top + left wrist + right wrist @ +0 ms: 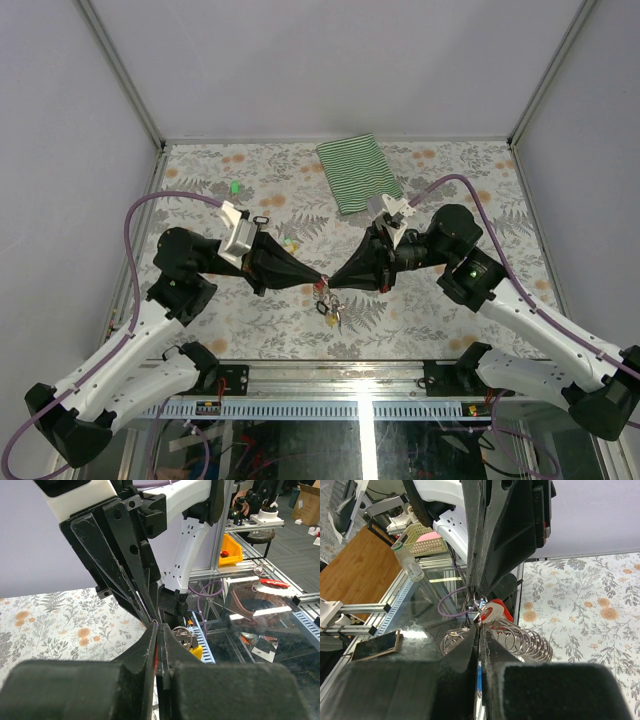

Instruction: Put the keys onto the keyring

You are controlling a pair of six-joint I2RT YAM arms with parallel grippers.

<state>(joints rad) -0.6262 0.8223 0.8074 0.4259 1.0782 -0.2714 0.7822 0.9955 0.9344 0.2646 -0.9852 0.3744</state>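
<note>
My two grippers meet tip to tip above the table's front middle. The left gripper (318, 279) is shut, and a red tag shows between its fingers in the left wrist view (159, 645). The right gripper (333, 281) is shut on the thin wire keyring (479, 605). The red-tagged key (495, 612) sits right at its tips. In the left wrist view the keyring (184, 634) hangs beside my fingers with a yellow tag (196, 651) under it. A bunch of keys (330, 308) dangles below both grippers. A green-tagged key (235, 187) lies at the far left.
A green-striped folded cloth (358, 172) lies at the back middle. A small dark item (261, 220) and a small yellowish one (290, 240) lie next to the left arm. The table's front rail (360, 385) runs well below and in front of the grippers.
</note>
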